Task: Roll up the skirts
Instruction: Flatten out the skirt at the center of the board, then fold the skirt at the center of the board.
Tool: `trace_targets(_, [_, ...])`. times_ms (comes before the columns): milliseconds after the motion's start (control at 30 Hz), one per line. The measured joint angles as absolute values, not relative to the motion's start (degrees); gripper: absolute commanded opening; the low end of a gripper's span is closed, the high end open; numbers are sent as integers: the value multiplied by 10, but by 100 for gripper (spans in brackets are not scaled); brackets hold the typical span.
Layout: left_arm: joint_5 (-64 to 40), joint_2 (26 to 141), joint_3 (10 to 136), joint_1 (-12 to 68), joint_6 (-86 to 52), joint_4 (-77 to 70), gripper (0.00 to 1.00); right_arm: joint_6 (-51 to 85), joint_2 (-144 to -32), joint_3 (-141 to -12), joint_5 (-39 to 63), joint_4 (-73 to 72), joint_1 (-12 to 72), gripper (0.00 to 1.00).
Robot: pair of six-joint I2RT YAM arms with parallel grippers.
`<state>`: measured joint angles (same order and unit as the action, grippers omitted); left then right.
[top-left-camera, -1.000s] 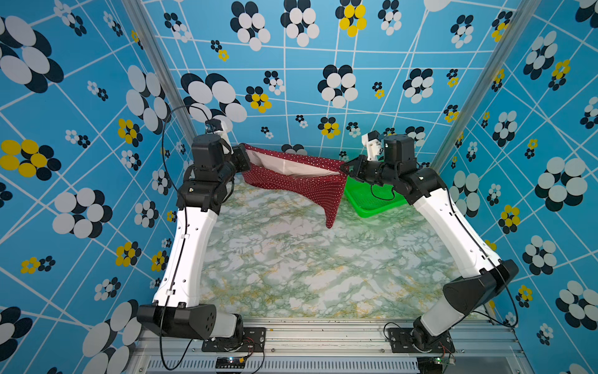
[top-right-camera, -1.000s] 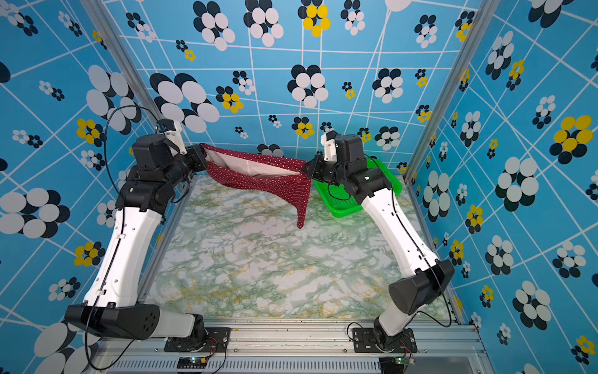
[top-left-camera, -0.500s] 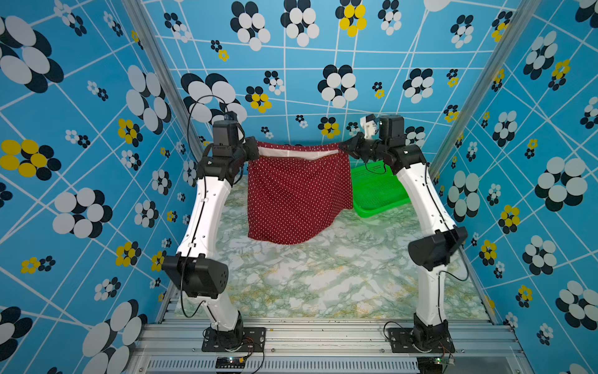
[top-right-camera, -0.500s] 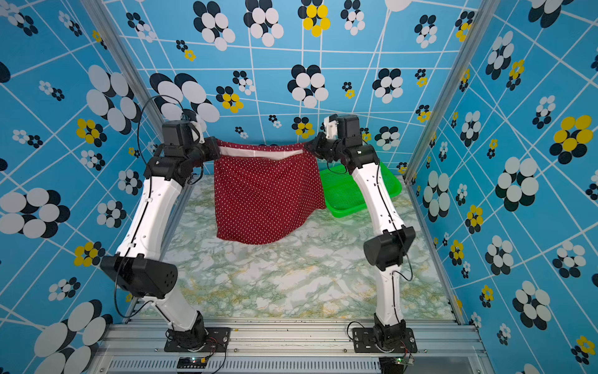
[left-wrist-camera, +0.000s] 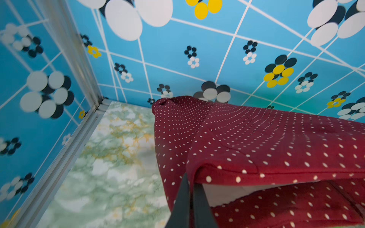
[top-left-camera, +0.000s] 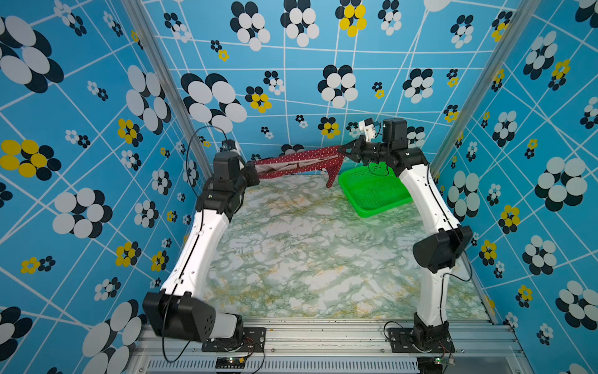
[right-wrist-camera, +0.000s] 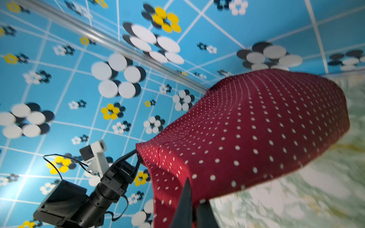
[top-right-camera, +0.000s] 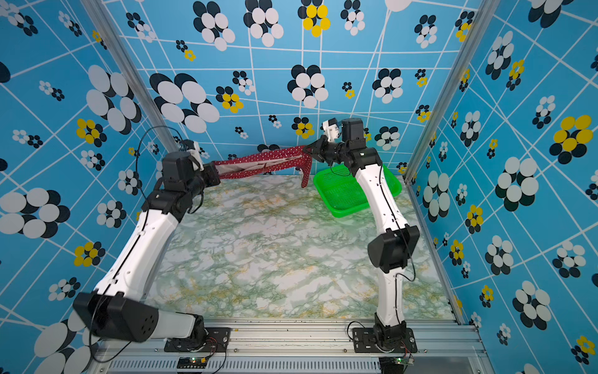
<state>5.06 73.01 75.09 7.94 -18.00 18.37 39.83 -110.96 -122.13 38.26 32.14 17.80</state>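
Stretched taut above rear of tabletop [top-left-camera: 291, 246]: skirt [top-left-camera: 296, 163]. Clenched on its opposite ends: left hand [top-left-camera: 255, 169], right hand [top-left-camera: 343, 151]. Just beside hanging corner: green basket [top-left-camera: 377, 194].

The skirt [left-wrist-camera: 256, 142] was dark maroon with small white polka dots, its inner lining [left-wrist-camera: 223, 192] pale. The basket [top-left-camera: 377, 194] was bright green. The table [top-left-camera: 291, 246] showed white marble veined green and yellow. Blue walls [top-left-camera: 97, 168] carried white lines and black, white and yellow flowers.
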Motion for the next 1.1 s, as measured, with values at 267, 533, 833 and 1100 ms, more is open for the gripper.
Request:
trace_targets(267, [117, 551, 437, 133, -263, 128, 84, 334, -829, -669, 191, 219, 274, 89])
trace_targets(533, [155, 482, 332, 165, -289, 129, 87, 319, -717, -484, 51, 220, 289, 92])
trace_targets(833, [102, 721, 467, 37, -305, 118, 78, 273, -851, -679, 36, 220, 320, 93])
trace_targets(1100, [38, 1061, 851, 0, -251, 194, 67, 217, -997, -866, 63, 242, 358, 95])
